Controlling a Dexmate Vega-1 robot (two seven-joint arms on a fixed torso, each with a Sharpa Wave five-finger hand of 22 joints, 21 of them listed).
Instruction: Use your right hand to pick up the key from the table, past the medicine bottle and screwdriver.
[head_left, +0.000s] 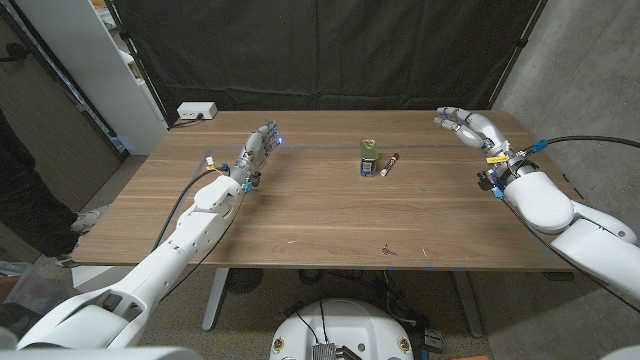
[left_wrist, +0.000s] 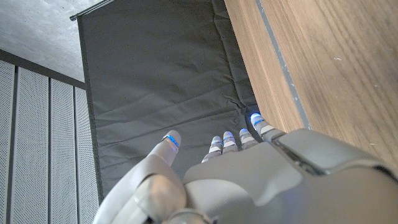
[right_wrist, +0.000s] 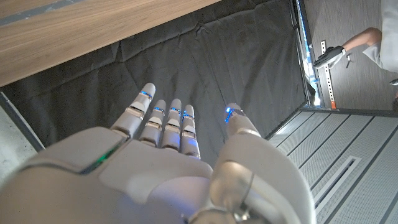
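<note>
Both white robot hands, my right hand (head_left: 468, 126) and left hand (head_left: 258, 148), hold nothing, fingers apart. Nothing is grabbed yet. Next I reach past the small bottle (head_left: 369, 158) and dark screwdriver (head_left: 389, 164) to the tiny metal key (head_left: 386, 250) near the wooden table's (head_left: 300, 215) front edge.

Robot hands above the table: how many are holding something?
0. The left hand is at the table's far left, the right hand at its far right; both have fingers apart, holding nothing.

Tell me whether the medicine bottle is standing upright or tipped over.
Upright. In the head view the medicine bottle stands on its base, cap on top, beside the screwdriver lying flat.
</note>
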